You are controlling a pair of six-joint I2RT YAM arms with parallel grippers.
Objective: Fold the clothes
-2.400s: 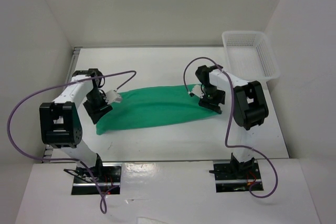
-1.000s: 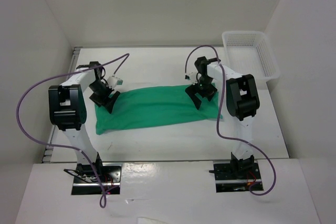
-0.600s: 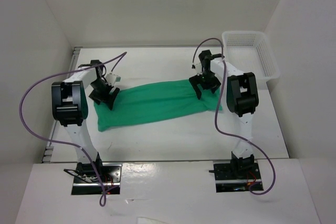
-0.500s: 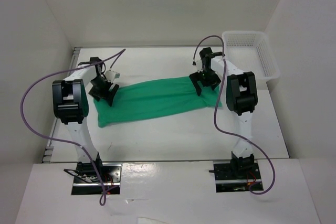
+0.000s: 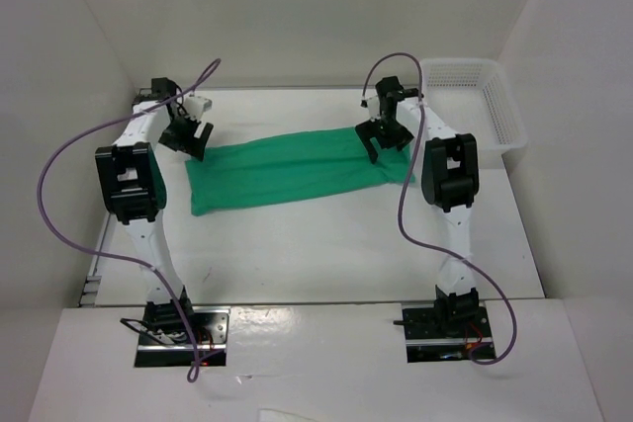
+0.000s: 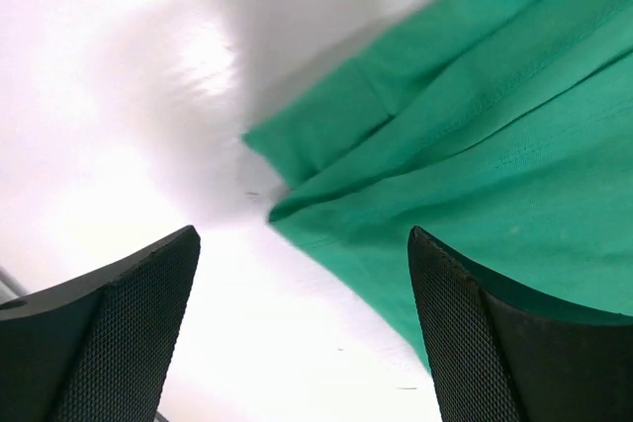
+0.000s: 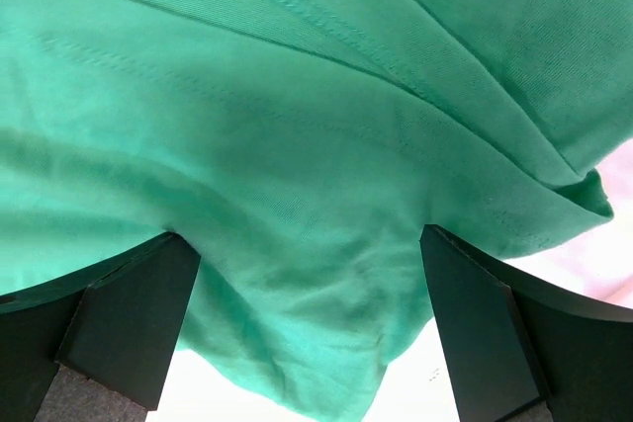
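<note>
Mid-bench, garment: plain emerald-green short-sleeved T-shirt (image 5: pixel 287 170) lies flat on the white bench (image 5: pixel 297 254) as a long layered band, running left–right, right end slightly farther from the arm bases.
Left hand (image 5: pixel 186 137): fingers spread wide, nothing between them; poised over the shirt's far-left corner, whose stacked edges show between the fingertips in the wrist view. Contact w/ cloth: cannot tell.
Right hand (image 5: pixel 381 140): spread wide, empty; over the far-right end, wrinkled fabric filling its wrist view.
Basket: white plastic mesh basket (image 5: pixel 506 116) at far right, apart from the shirt; not involved.
Step (judged): lengthwise folds appear done; both hands are placed at the band's ends for a grasp.
Next move (judged): lower, pinch each far corner through all layers, since thin cloth may shed a layer; then prob. a crosswise fold, end over end.
</note>
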